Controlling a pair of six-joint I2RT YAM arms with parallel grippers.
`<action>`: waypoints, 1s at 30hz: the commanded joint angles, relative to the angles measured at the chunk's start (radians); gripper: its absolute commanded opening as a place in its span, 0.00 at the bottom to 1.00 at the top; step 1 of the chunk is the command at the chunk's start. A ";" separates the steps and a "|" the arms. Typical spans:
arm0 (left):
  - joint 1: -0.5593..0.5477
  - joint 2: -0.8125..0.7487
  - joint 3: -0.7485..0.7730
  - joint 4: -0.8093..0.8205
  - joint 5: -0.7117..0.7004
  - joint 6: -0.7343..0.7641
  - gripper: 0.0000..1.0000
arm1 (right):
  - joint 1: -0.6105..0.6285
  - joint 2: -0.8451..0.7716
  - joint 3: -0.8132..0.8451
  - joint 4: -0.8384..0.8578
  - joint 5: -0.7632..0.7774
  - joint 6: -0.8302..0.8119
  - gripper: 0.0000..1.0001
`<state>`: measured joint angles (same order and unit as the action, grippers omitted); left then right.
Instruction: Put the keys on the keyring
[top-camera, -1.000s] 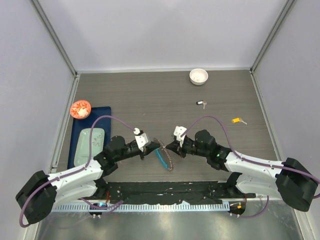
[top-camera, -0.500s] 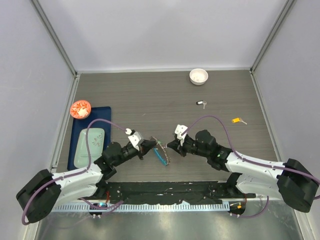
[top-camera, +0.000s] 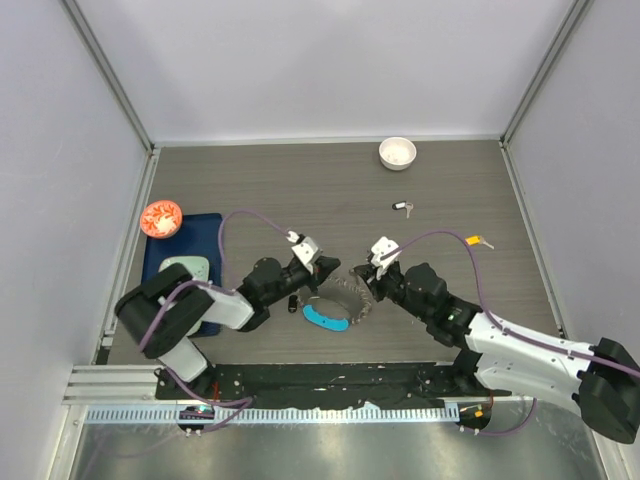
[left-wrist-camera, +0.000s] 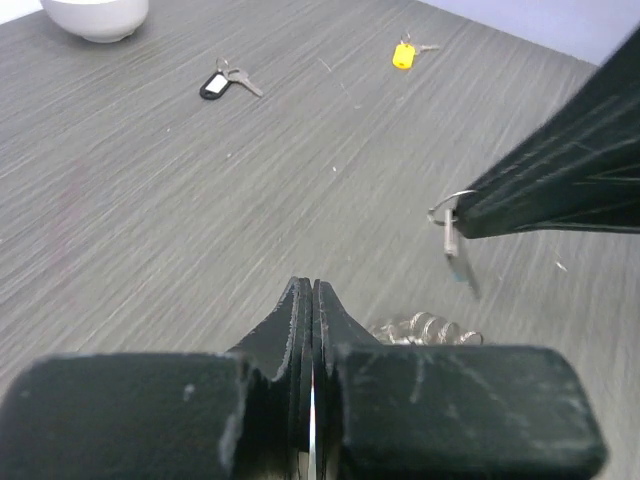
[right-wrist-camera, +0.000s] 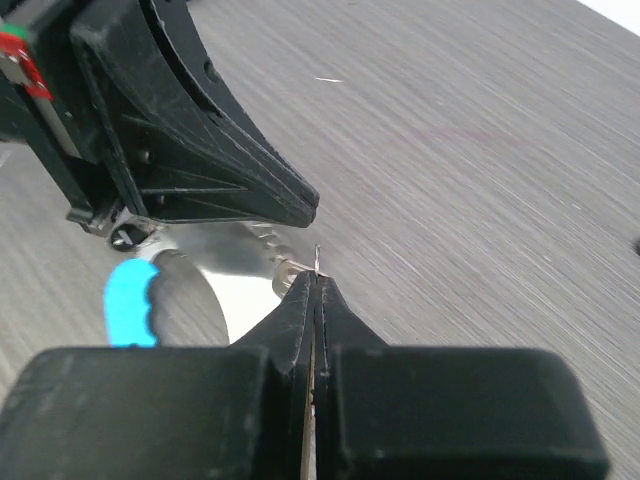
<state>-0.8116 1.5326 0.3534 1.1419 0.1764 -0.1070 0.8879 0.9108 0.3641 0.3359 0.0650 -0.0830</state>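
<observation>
The keyring (top-camera: 345, 300), a silver link loop with a blue segment (top-camera: 325, 318), lies on the table between my two grippers. My left gripper (top-camera: 322, 270) is shut near its back edge with nothing visible between the jaws. In the left wrist view the links (left-wrist-camera: 425, 327) show beside the shut tips (left-wrist-camera: 312, 290). My right gripper (top-camera: 366, 284) is shut on a small silver key (left-wrist-camera: 456, 250) that dangles from its tips over the ring. The key's thin edge sticks out of the jaws in the right wrist view (right-wrist-camera: 317, 258). A black-tagged key (top-camera: 402, 207) and a yellow-tagged key (top-camera: 475, 241) lie farther back.
A white bowl (top-camera: 397, 152) stands at the back edge. A blue mat (top-camera: 165, 260) at the left holds a red bowl (top-camera: 160, 217) and a pale green tray (top-camera: 182, 283). Grey walls close off three sides.
The keyring, held tilted between both grippers earlier, now lies flat on the table. The left arm has swung up and right. The right gripper has moved slightly back with the key.
</observation>
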 joint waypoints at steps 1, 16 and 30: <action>-0.003 0.168 0.108 0.232 -0.009 -0.023 0.00 | -0.001 -0.062 -0.008 -0.043 0.249 0.051 0.01; -0.053 -0.072 0.223 -0.561 -0.216 -0.281 0.55 | -0.001 -0.133 -0.048 -0.064 0.441 0.080 0.01; -0.256 0.017 0.424 -1.281 -0.282 -0.493 0.61 | -0.001 -0.156 -0.060 -0.060 0.435 0.080 0.01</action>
<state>-1.0512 1.5322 0.7422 0.0380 -0.0841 -0.5262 0.8879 0.7841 0.3077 0.2379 0.4786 -0.0196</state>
